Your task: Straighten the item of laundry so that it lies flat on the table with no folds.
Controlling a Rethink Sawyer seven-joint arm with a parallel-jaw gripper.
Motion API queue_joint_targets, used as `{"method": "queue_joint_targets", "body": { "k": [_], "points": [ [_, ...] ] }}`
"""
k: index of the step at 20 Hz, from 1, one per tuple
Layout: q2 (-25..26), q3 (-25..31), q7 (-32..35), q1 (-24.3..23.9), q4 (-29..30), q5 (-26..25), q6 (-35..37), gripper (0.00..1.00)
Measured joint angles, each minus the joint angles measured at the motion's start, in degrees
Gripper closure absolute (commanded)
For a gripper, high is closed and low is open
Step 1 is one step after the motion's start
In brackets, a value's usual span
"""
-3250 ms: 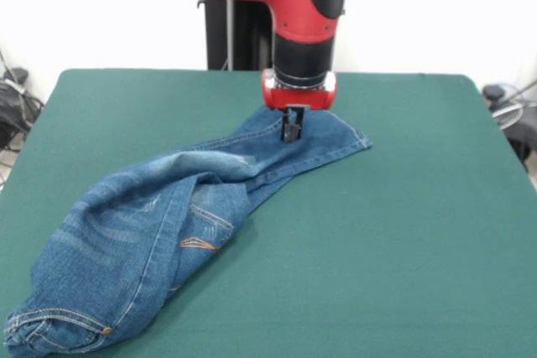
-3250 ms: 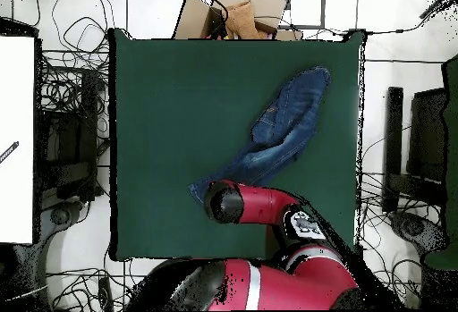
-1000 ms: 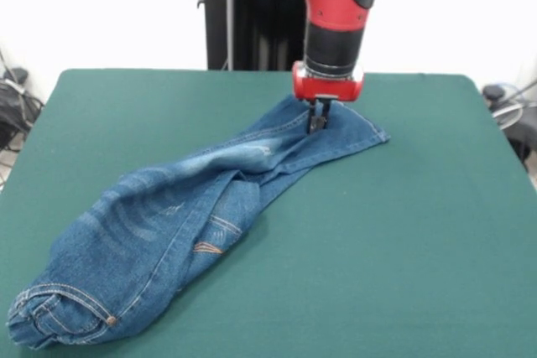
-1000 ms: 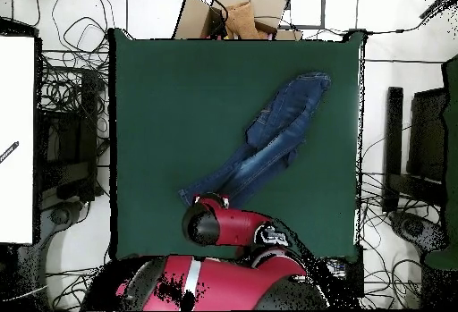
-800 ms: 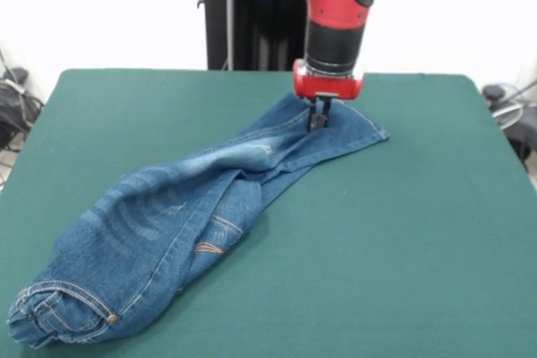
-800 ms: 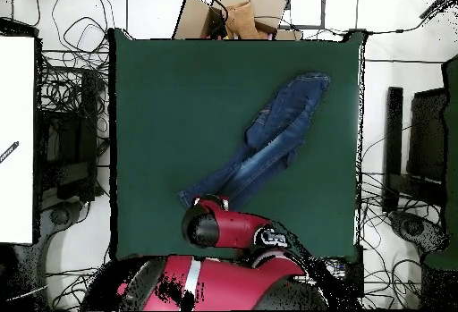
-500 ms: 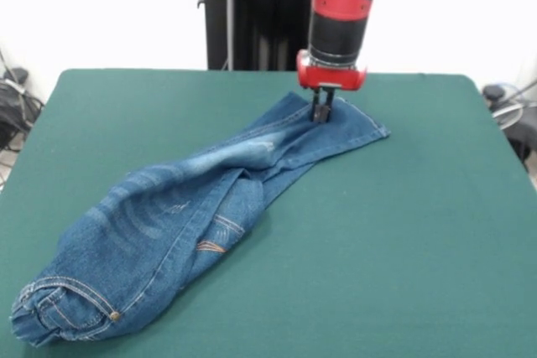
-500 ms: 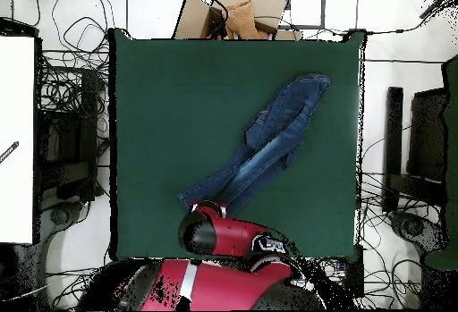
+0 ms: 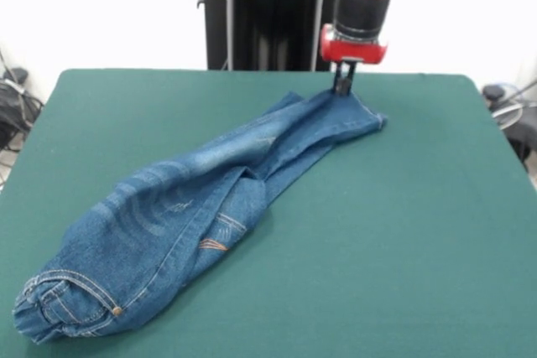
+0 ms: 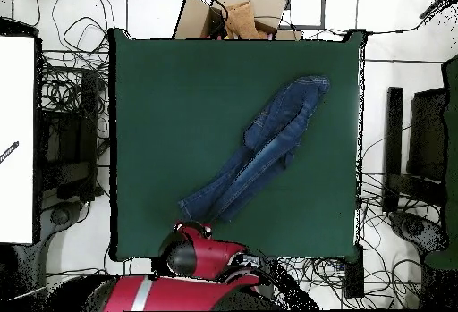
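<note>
The small pair of blue denim jeans lies as one long, narrow diagonal band on the large rectangular table covered in plain dark green cloth. The denim is thick and softly creased, with pale faded patches across the thigh and tan stitching along seams and a pocket curve. At the near left corner of the front view the gathered waistband is bunched and rolled, a small brass button showing on it. The two legs run together toward the far right, one lapped over the other with a fold line between them, so the garment is not spread flat. The cuffs end near the far edge of the table.

The red and black arm's small dark gripper hangs below a red collar, its tips down at the cuff hem; they appear pressed together on the edge of the denim (the tips are small and dark, so the pinch itself is hard to make out).

From overhead the jeans slant from the table's upper right toward its lower middle. Tangled black cables lie on the white floor around the table, and brown cardboard boxes sit beyond its far edge.
</note>
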Motion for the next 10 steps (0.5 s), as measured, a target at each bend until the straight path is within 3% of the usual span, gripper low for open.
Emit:
{"method": "queue_joint_targets", "body": {
  "k": [10],
  "points": [
    [0.27, 1.41, 3.68, -0.08, 6.61, 0.58, -1.05, 1.00]
  ]
}}
